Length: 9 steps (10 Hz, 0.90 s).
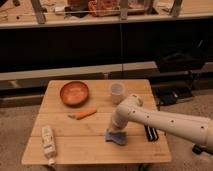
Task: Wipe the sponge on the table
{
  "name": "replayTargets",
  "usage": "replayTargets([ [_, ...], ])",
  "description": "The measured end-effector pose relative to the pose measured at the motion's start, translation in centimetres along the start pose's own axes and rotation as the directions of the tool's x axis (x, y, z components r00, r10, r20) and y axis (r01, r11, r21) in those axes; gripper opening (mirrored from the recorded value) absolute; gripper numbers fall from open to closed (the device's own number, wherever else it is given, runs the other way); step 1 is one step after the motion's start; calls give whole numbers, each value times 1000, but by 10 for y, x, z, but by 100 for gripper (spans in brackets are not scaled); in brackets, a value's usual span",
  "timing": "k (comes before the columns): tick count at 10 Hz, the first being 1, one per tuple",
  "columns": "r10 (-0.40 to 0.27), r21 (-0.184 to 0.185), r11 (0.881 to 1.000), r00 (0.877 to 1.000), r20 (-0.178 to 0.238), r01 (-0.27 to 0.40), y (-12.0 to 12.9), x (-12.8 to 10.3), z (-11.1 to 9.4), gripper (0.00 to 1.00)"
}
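The blue-grey sponge (116,137) lies flat on the light-wood table (95,146), right of centre near the front. My white arm reaches in from the right, and its gripper (115,131) comes down onto the sponge's top, pressing on it. The arm's end hides the fingers.
A wooden bowl (75,93) stands at the back left, a clear plastic cup (117,91) at the back centre. An orange carrot (83,114) lies mid-table, a white bottle (48,142) at the front left, a black ridged object (150,132) by the right edge. A dark shelf (100,45) runs behind.
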Motion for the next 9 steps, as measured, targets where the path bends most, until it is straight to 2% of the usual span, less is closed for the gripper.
replayTargets([
  [3,-101,-30,994,995,27,101,17,-13,4,1],
  [5,-160,-51,986,987,25,161,22,-28,9,1],
  [9,-287,-92,954,958,-17,284,26,-66,23,1],
])
